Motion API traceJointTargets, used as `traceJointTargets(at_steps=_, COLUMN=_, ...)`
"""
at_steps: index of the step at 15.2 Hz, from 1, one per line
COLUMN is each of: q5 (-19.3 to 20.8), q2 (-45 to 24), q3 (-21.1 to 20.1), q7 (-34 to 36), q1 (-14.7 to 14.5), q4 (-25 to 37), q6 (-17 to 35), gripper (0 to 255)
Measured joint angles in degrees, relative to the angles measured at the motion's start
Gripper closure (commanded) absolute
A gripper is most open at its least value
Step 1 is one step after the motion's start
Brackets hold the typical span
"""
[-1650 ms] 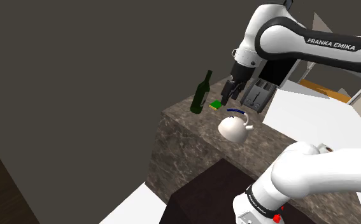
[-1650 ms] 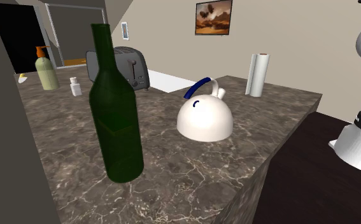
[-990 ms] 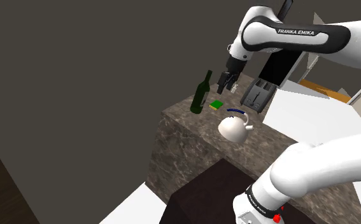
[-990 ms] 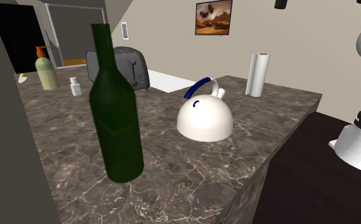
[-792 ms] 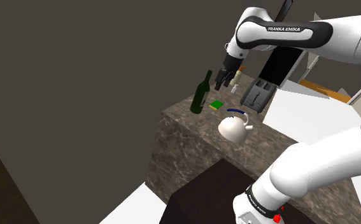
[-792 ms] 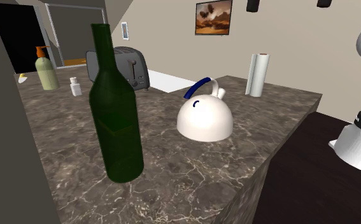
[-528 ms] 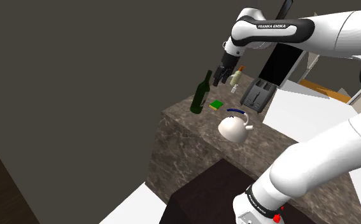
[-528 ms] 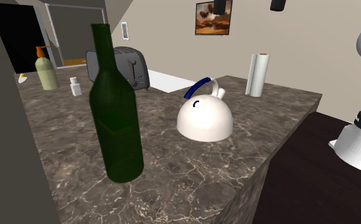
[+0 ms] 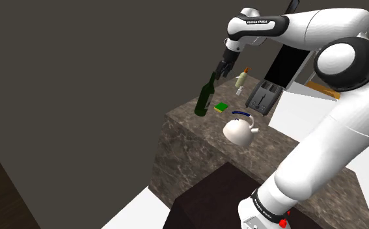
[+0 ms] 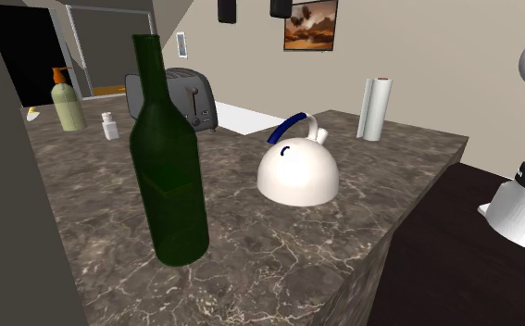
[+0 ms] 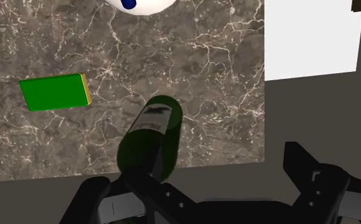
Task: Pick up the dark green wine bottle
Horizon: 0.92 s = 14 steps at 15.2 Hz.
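- Bottle (image 9: pixel 206 97), dark green: upright on the counter (image 9: pixel 196 153), close to the corner at the shoulder view's left, touched by nothing.
- In the second exterior view: bottle (image 10: pixel 166 176) nearest the camera, white kettle (image 10: pixel 295 174) with a blue handle to its right and farther back.
- Gripper (image 9: pixel 223 67): hangs in the air, just beside and above the bottle's top in the shoulder view, pointing down.
- Fingers spread wide, clasping nothing; two black fingertips (image 10: pixel 225 9) at the second exterior view's top edge, higher than the bottle's mouth and off to its right.
- From the wrist: bottle (image 11: pixel 150 137) seen from above, lying under one finger (image 11: pixel 131 191) rather than midway in the gripper (image 11: pixel 217 181), with the other finger well off to the side.
- Green block (image 11: pixel 53 91): flat on the counter, near the bottle but apart from it, with the kettle beyond.
- Toaster (image 10: pixel 191 97), dispenser (image 10: pixel 65 102) and small shaker (image 10: pixel 110 125): toward the back of the counter.
- Paper roll (image 10: pixel 375 109): upright near the counter's far edge.
- Picture (image 10: pixel 310 23): on the wall behind.
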<state>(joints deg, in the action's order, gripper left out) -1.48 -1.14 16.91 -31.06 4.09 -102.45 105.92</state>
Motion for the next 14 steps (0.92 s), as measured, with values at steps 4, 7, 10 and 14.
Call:
traceJointTargets(at_steps=4, q5=-3.5, q2=-8.8, q3=1.1, q7=-4.3, q1=2.0, q4=10.1, q6=-1.4, gripper=0)
traceJointTargets(at_steps=7, q5=-6.4, q2=-16.1, q3=1.4, q7=-7.0, q1=4.2, q4=20.1, q6=-4.0, gripper=0)
traceJointTargets(at_steps=10, q5=-8.5, q2=-22.4, q3=1.3, q7=-8.8, q1=6.4, q4=28.4, q6=-6.2, gripper=0)
traceJointTargets(at_steps=14, q5=-8.8, q2=-23.0, q3=1.2, q7=-9.3, q1=6.5, q4=26.6, q6=-3.8, gripper=0)
